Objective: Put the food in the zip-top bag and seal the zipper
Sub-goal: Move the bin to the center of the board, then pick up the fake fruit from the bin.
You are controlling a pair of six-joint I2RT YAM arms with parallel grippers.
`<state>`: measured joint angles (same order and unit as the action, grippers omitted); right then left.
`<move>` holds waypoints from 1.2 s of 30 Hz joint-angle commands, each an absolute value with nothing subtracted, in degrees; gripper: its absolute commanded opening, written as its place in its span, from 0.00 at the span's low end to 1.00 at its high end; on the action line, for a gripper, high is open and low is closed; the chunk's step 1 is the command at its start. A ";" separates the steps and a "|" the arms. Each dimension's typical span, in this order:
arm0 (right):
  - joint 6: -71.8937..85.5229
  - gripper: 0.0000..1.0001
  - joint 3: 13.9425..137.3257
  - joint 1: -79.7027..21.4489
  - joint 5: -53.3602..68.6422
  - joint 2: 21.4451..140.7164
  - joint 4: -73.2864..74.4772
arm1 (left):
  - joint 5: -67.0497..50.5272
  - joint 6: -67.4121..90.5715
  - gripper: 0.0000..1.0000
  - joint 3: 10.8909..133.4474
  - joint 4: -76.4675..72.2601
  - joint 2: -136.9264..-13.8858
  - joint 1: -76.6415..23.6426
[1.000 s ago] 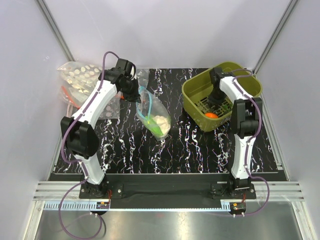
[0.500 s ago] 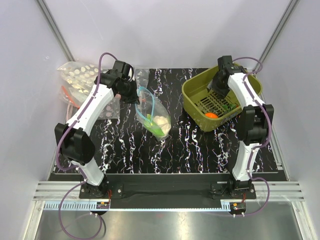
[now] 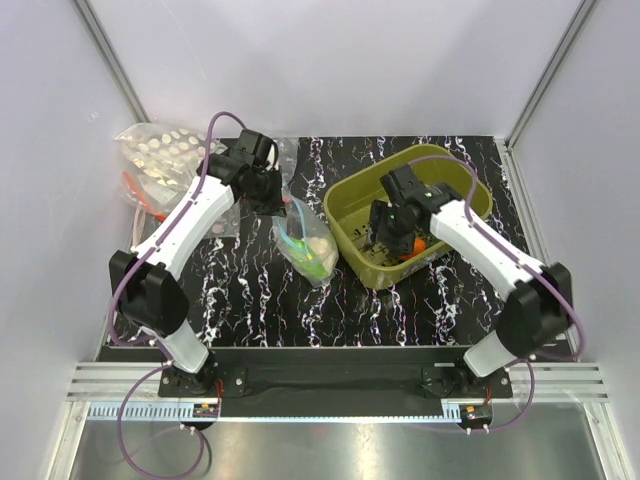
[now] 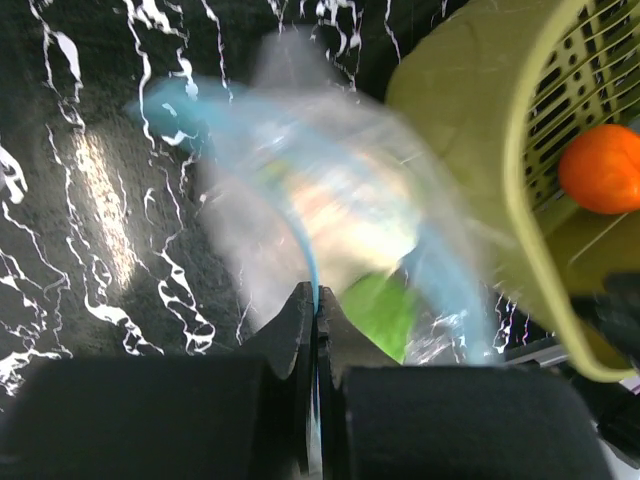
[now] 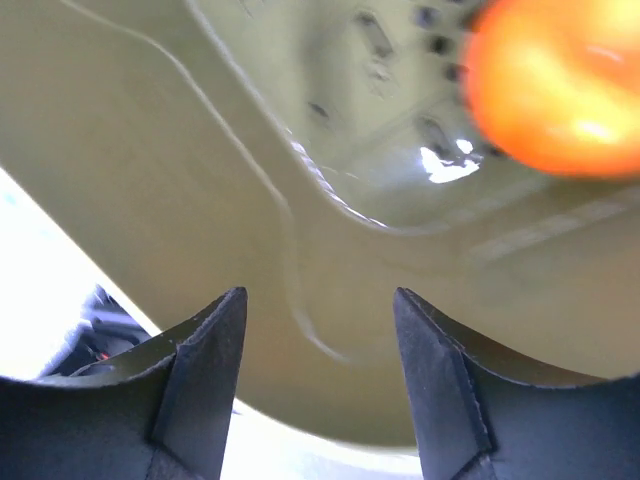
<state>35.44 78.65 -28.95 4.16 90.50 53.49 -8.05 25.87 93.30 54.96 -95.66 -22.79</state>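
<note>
Left gripper pinches the limp bag by its zipper (probably the stiffest part). Right gripper gapes empty; the round orange piece may roll, so span its middle.

Three clear bags lie here: one zip-top bag, one bag of white rounds, one red-strip bag. In the zip-top bag I count one cream piece and at least one green piece; blur hides any more. One basket holds one orange piece. Two arms reach in, left arm and right arm. One mat.
</note>
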 commanded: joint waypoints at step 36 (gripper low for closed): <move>28.21 0.67 84.28 -20.57 2.99 110.65 51.24 | -1.93 22.24 0.00 97.21 54.32 -99.58 -22.68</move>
<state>27.86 82.26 -20.69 1.37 109.69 55.53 -3.14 22.94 95.53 55.83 -100.14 -22.94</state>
